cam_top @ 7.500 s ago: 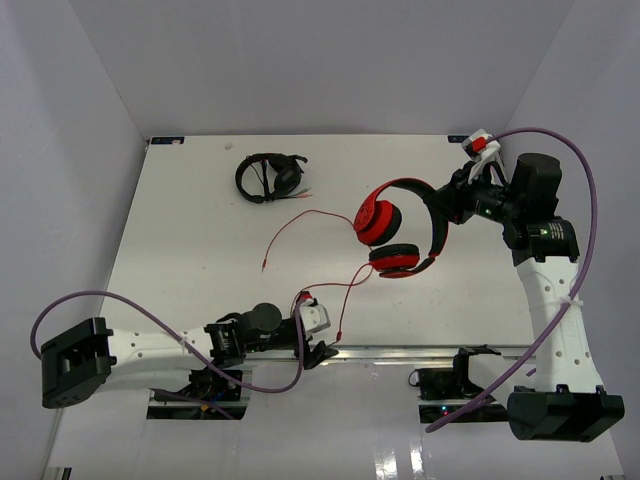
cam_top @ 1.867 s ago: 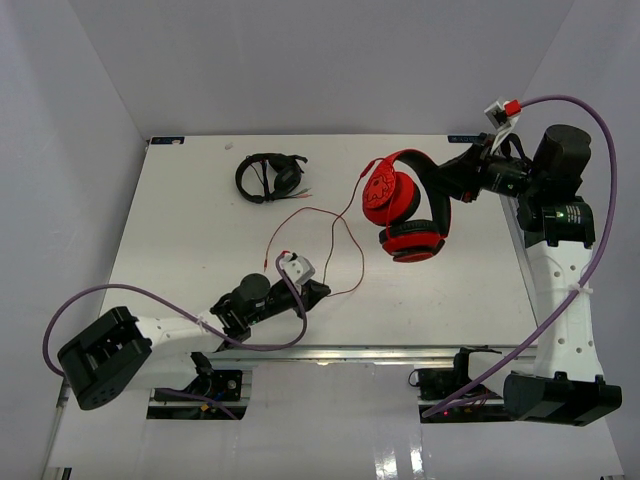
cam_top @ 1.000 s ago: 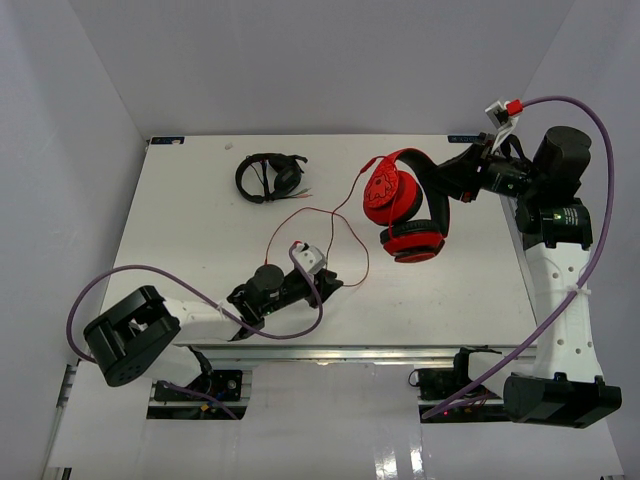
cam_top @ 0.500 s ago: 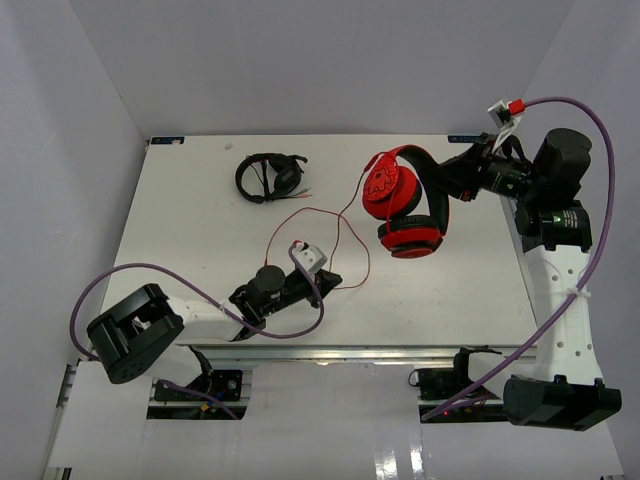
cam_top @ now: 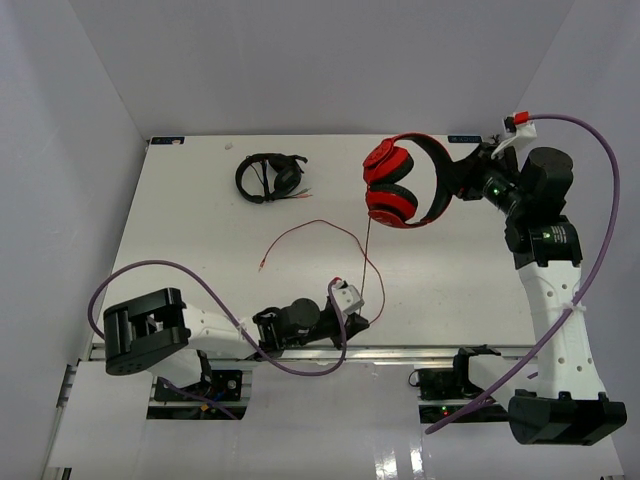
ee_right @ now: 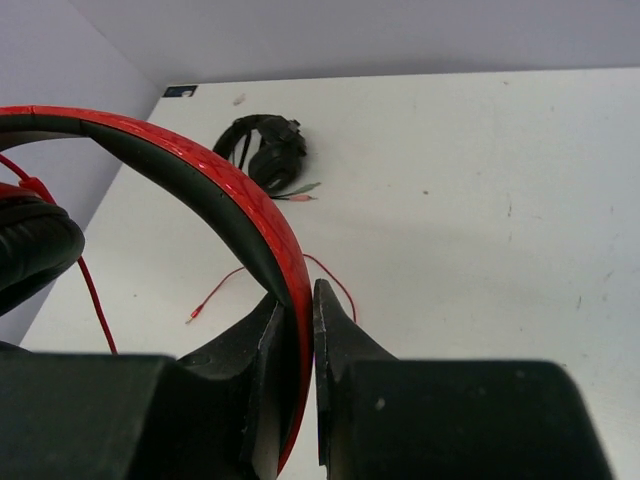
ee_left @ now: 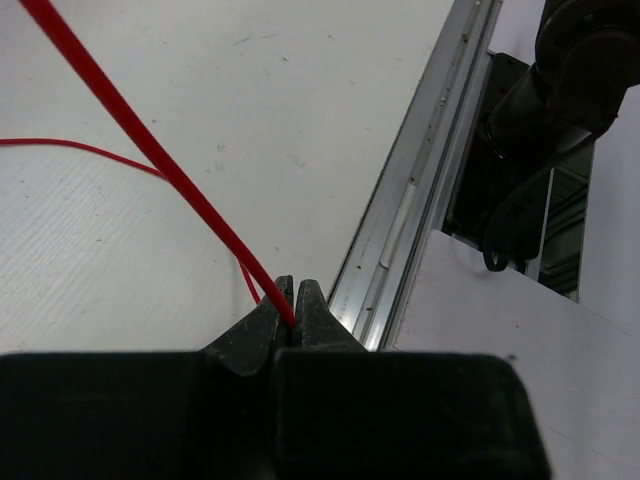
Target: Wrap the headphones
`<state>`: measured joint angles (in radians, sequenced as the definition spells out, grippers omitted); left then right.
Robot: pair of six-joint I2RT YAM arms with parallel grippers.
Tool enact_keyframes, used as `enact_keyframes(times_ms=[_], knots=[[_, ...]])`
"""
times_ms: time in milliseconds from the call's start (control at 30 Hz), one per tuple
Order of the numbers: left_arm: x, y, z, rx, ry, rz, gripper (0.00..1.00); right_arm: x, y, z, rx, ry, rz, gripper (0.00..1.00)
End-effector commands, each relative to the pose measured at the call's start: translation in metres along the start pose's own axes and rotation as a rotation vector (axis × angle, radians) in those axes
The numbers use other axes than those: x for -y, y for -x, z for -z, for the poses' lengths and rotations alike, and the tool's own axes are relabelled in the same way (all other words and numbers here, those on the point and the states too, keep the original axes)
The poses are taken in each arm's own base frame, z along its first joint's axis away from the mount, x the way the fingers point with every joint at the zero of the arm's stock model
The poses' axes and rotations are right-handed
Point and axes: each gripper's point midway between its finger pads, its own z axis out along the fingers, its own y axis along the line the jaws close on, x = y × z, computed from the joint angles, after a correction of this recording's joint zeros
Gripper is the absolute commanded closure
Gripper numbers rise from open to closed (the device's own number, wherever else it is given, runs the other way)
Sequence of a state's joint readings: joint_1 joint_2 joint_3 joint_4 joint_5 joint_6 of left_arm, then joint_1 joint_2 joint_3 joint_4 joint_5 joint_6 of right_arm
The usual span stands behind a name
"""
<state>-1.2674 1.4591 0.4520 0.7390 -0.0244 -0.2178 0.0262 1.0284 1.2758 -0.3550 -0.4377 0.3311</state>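
The red headphones (cam_top: pixel 398 186) hang in the air at the back right, held by the headband (ee_right: pixel 205 175) in my shut right gripper (cam_top: pixel 462 180) (ee_right: pixel 298 300). One black-padded ear cup (ee_right: pixel 30 245) shows at the left of the right wrist view. The thin red cable (cam_top: pixel 366 250) drops straight from the cups to my left gripper (cam_top: pixel 358 318) at the table's near edge. That gripper (ee_left: pixel 288 300) is shut on the cable (ee_left: pixel 150 160), which rises taut from its tips. The rest of the cable arcs left across the table to its plug (cam_top: pixel 262 267).
Black headphones (cam_top: pixel 268 177) (ee_right: pixel 265 150) lie at the back left of the white table (cam_top: pixel 200 230). A metal rail (ee_left: pixel 420 190) (cam_top: pixel 420 352) runs along the near edge, just on the near side of my left fingertips. White walls enclose the left, back and right sides.
My left gripper has shut on the cable and slid right along the near edge, pulling it taut. The right arm has raised the headphones and swung them towards the back.
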Motion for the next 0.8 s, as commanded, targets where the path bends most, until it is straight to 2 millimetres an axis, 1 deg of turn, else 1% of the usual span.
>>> enact_keyframes(times_ms=[0,100,200,300,333,467,533,567,600,667,733,767], knots=[[0.006,0.002,0.006,-0.051,0.041,-0.001,1.00,0.017,0.016,0.002,0.143,-0.143,-0.015,0.92],[0.012,0.012,-0.001,-0.065,0.044,-0.015,1.00,0.031,-0.004,-0.008,0.129,-0.201,0.000,0.92],[0.018,0.021,-0.010,-0.077,0.035,-0.025,1.00,0.044,-0.014,-0.014,0.131,-0.259,0.028,0.92],[0.025,0.026,-0.018,-0.098,0.024,-0.042,1.00,0.053,-0.021,-0.020,0.132,-0.305,0.059,0.92],[0.028,0.028,-0.020,-0.104,0.021,-0.047,1.00,0.058,-0.023,-0.021,0.136,-0.332,0.074,0.92],[0.034,0.037,-0.024,-0.118,0.015,-0.066,1.00,0.071,-0.037,-0.031,0.121,-0.398,0.138,0.92],[0.034,0.036,-0.022,-0.149,0.021,-0.082,1.00,0.080,-0.043,-0.033,0.121,-0.444,0.202,0.92],[0.034,0.039,-0.021,-0.158,0.025,-0.090,1.00,0.083,-0.048,-0.033,0.114,-0.462,0.231,0.92],[0.035,0.046,-0.019,-0.155,0.028,-0.098,1.00,0.085,-0.056,-0.034,0.099,-0.473,0.257,0.92],[0.032,0.055,-0.011,-0.161,0.048,-0.120,1.00,0.087,-0.054,-0.033,0.119,-0.498,0.328,0.92],[0.025,0.057,-0.001,-0.191,0.083,-0.148,1.00,0.093,-0.060,-0.028,0.118,-0.525,0.390,0.92],[0.023,0.062,0.004,-0.191,0.093,-0.164,1.00,0.093,-0.061,-0.027,0.114,-0.527,0.440,0.92]])
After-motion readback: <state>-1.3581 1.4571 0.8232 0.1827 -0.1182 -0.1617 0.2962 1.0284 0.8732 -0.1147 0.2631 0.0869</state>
